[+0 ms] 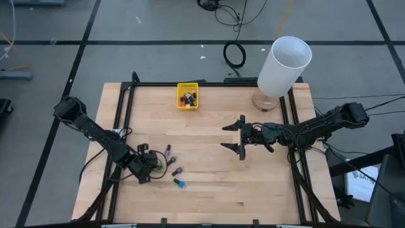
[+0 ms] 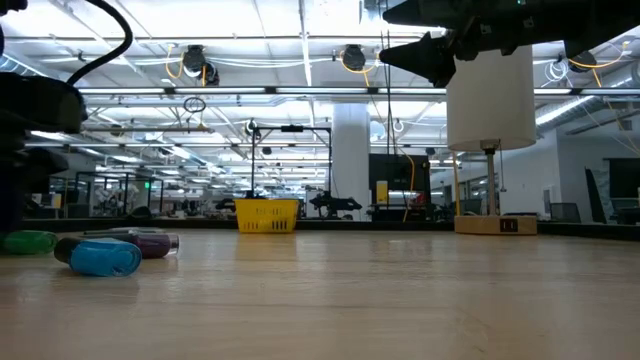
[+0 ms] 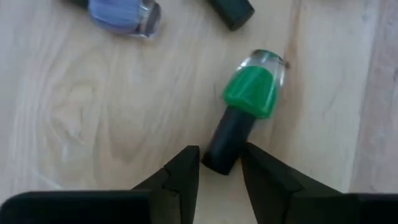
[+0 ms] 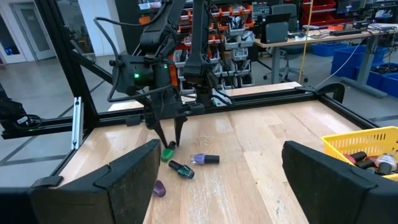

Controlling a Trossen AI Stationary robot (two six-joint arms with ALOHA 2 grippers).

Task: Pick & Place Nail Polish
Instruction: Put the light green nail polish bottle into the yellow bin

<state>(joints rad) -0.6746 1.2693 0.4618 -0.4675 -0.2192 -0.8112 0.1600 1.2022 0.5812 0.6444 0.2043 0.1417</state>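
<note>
Now left end effector (image 3: 219, 169) astride green nail polish (image 3: 249, 99) cap; right end effector (image 1: 239, 137) spread wide.

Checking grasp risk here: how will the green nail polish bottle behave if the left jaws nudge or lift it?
The green bottle lies on its side, its round dark cap between the left gripper's open jaws, so it would probably roll. It looks small and glassy: likely light, rigid, perhaps slippery.

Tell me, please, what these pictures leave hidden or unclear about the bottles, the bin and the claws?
- Yellow bin, high view: the bottles inside are too small to count exactly.
- Left claw, left wrist view: fingers flank the green bottle cap; contact is unclear.
- Low view: the blue bottle hides part of the purple one behind it.
- Right claw, low view: cut off by the top edge.
</note>
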